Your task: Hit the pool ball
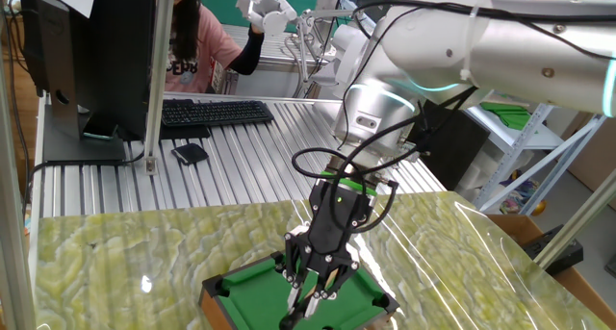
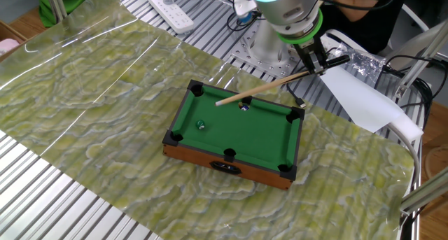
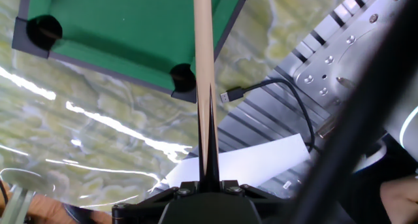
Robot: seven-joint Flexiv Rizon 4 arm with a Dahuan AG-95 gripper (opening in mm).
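The small pool table [image 2: 280, 138] has green felt, a wooden frame and black pockets, and stands on the marbled mat. The pool ball [image 2: 201, 125], tiny, glossy and green, lies on the felt near the table's left end. My gripper [image 2: 317, 64] is shut on the thick end of the wooden cue stick [image 2: 266, 86]. It holds the cue off the table's far right side, and the tip hangs over the felt left of the far middle pocket, well apart from the ball. In the hand view the cue stick [image 3: 204, 67] runs straight up from my gripper [image 3: 209, 182] over the table [image 3: 124, 21]. The ball is out of that view.
A black USB cable [image 3: 274, 87] and a white paper sheet [image 2: 364, 100] lie on the ribbed metal bench beside the table. A power strip [image 2: 175, 3] lies at the back. A keyboard [image 1: 212, 112], a monitor [image 1: 91, 51] and a person [image 1: 197, 37] are beyond the mat.
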